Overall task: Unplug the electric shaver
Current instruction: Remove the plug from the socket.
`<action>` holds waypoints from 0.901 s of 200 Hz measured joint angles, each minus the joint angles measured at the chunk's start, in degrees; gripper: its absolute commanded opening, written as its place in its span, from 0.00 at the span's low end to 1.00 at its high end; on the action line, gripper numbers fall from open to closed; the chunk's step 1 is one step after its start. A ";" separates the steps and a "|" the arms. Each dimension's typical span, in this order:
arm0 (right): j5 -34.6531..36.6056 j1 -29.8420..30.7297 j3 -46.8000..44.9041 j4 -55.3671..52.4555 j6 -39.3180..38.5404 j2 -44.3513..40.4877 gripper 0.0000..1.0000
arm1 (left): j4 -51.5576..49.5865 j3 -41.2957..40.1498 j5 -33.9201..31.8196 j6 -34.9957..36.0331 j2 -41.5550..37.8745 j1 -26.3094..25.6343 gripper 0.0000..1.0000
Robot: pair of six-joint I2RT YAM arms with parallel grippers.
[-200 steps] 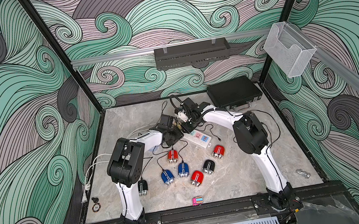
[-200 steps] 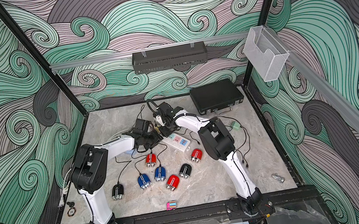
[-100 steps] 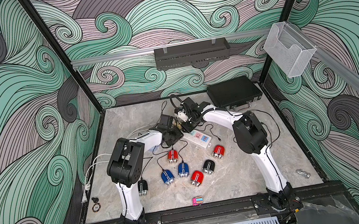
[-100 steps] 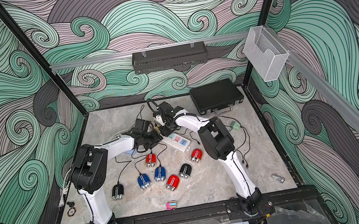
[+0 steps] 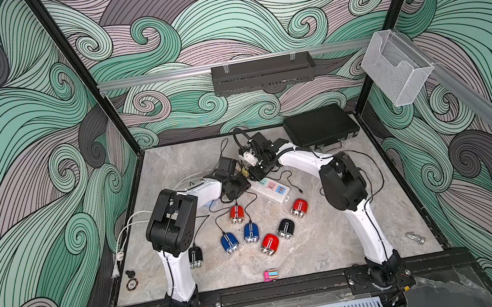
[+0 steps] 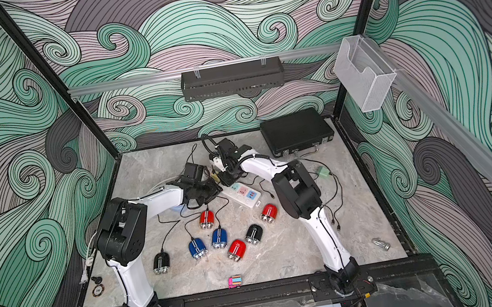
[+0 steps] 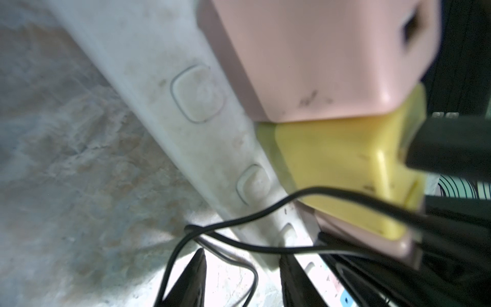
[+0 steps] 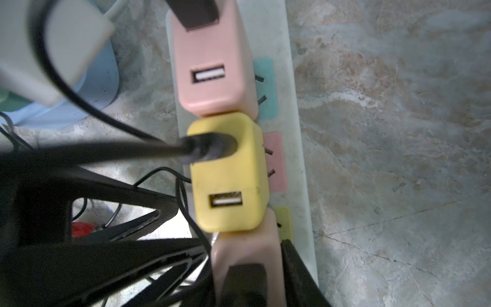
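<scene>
The right tool hangs over the white power strip. Its fingers flank a pink adapter that carries a black plug (whether they pinch it or only bracket it, I cannot tell). A yellow adapter touches that pink one. The left tool stands narrow, with the strip's edge and thin cables in its gap; I cannot tell if it grips. The electric shavers lie on the bench on the near side of both tools, well apart from them.
</scene>
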 measured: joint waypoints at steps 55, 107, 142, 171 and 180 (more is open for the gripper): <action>-0.02 -0.04 -0.02 0.09 -1.07 -0.04 0.25 | -0.04 0.02 0.00 0.00 0.00 0.02 0.44; 0.76 0.31 -1.27 1.07 -1.86 -0.87 0.25 | -0.55 0.15 0.02 0.00 0.00 0.02 0.44; 2.10 0.76 -2.01 1.75 -2.80 -1.36 0.25 | -1.46 0.52 0.00 0.02 0.00 0.02 0.44; 2.97 1.14 -2.80 2.45 -3.26 -1.88 0.25 | -2.12 0.76 -0.09 0.02 0.00 0.02 0.44; 3.17 1.20 -3.08 2.75 -3.32 -2.05 0.25 | -2.14 0.76 -0.09 0.00 0.00 0.02 0.44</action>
